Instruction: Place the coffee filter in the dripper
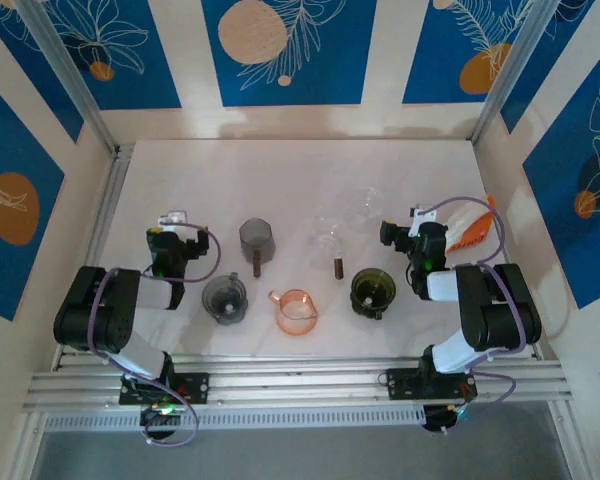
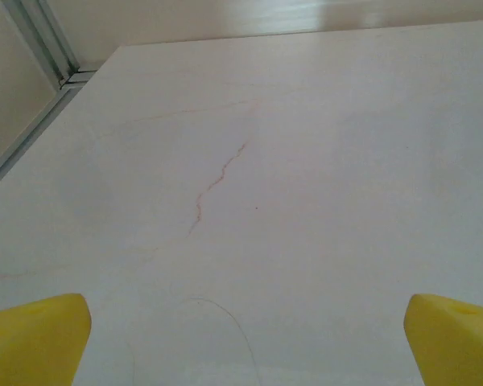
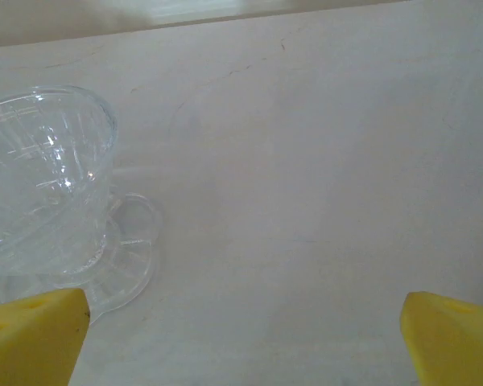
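Observation:
A clear plastic dripper [image 3: 48,177] stands upright on the white table just left of my right gripper [image 3: 241,350], whose yellow fingertips [image 3: 32,338] are spread wide with nothing between them. From above, this dripper [image 1: 368,205] is at mid-right, and a second clear piece [image 1: 330,236] lies beside it. A white sheet in an orange holder [image 1: 470,226], which looks like the coffee filter, rests right of my right gripper [image 1: 412,220]. My left gripper [image 1: 172,222] hovers at the left over bare table, open [image 2: 241,350] and empty.
A grey cup [image 1: 257,238], a grey round lid-like piece [image 1: 225,298], an orange pitcher [image 1: 296,310], a dark green round piece [image 1: 373,290] and a small brown item [image 1: 337,266] sit across the middle. Walls close in the table [image 1: 280,170] on three sides.

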